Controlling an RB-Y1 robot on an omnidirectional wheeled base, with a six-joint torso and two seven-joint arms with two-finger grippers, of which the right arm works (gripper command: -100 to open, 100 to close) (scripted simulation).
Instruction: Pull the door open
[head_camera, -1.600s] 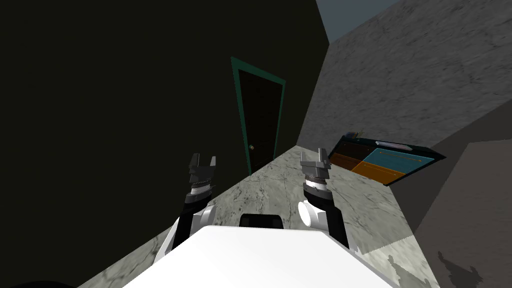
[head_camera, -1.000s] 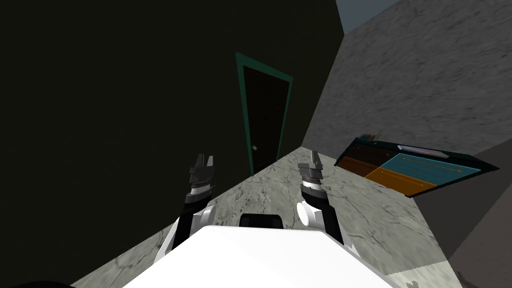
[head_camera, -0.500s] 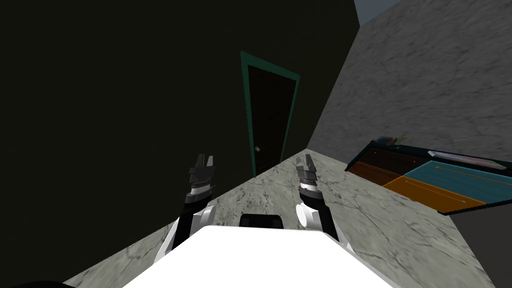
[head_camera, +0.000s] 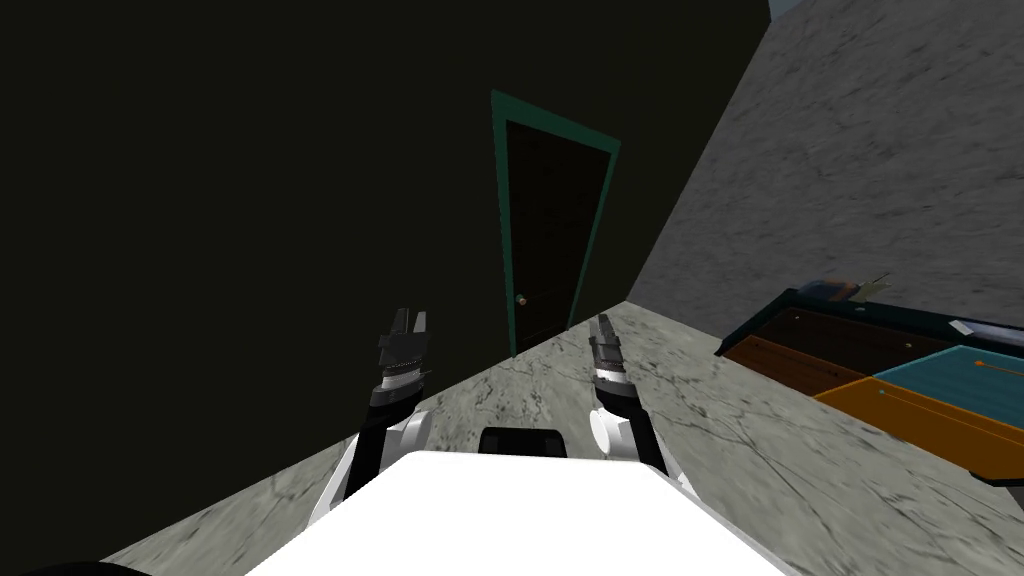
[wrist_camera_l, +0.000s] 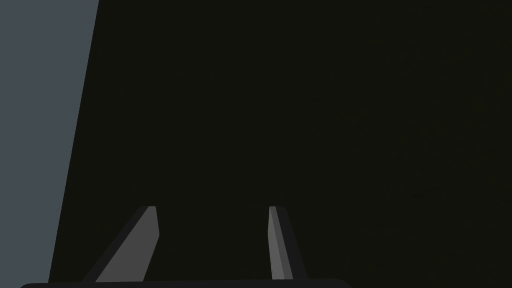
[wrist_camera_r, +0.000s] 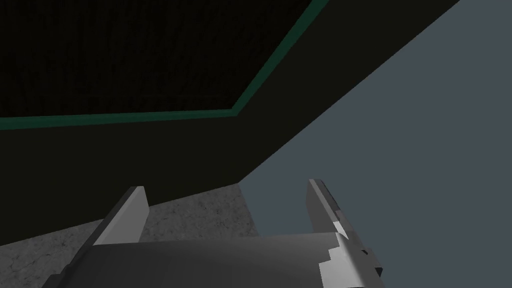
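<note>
A dark door (head_camera: 545, 235) in a green frame (head_camera: 500, 200) stands shut in the dark wall ahead, with a small round knob (head_camera: 521, 299) low on its left side. My left gripper (head_camera: 408, 322) is raised in front of the dark wall, left of the door, open and holding nothing (wrist_camera_l: 214, 220). My right gripper (head_camera: 601, 326) is raised just right of the door's foot, well short of it, open and holding nothing (wrist_camera_r: 227, 197). In the right wrist view the door (wrist_camera_r: 125, 55) and its green frame (wrist_camera_r: 270, 65) lie beyond the fingers.
A grey mottled wall (head_camera: 860, 170) meets the dark wall right of the door. A low cabinet (head_camera: 900, 370) with brown, orange and teal fronts stands against it on the right. Pale marbled floor (head_camera: 560, 390) runs from me to the door.
My view has swung left: the door and the cabinet have slid rightward in the picture. My right hand has rolled, its gripper now seen edge-on. The left arm has kept its pose.
</note>
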